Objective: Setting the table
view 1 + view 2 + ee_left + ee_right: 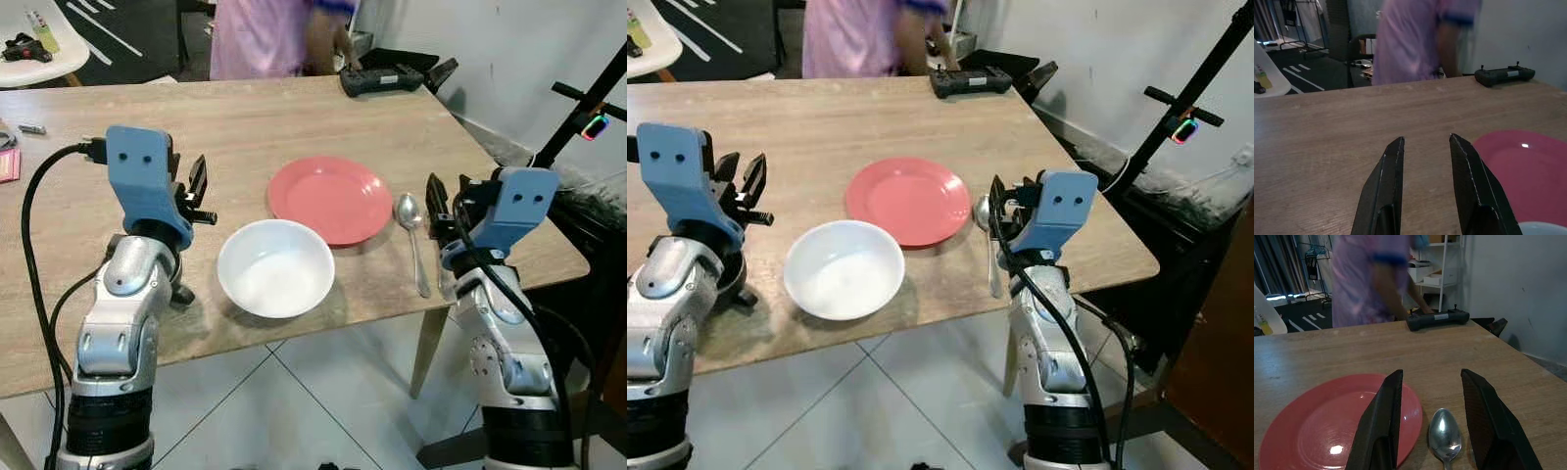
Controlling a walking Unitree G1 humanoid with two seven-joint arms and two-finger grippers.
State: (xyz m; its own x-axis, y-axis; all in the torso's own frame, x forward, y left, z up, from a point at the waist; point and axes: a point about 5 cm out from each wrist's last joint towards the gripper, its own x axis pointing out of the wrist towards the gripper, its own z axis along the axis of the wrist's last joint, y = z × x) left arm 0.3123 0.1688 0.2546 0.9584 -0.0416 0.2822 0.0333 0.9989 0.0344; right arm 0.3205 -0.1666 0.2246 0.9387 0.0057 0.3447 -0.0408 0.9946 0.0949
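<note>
A pink-red plate (330,199) lies in the middle of the wooden table (245,127). In front of it, near the front edge, stands an empty white bowl (275,267). A metal spoon (412,235) lies right of the plate, bowl end away from me. My left gripper (198,186) hovers open over bare wood left of the bowl. On the other side my right gripper (434,201) is open just above the table, with the spoon (1444,436) below its fingers (1382,421) and the plate (1337,426) beside it. Neither holds anything.
A person in a pink shirt (265,34) stands at the table's far edge, a hand at a black controller (382,78). A black stand (578,108) rises at the right. A white round table (39,49) is at the far left. The table's front edge is just before my arms.
</note>
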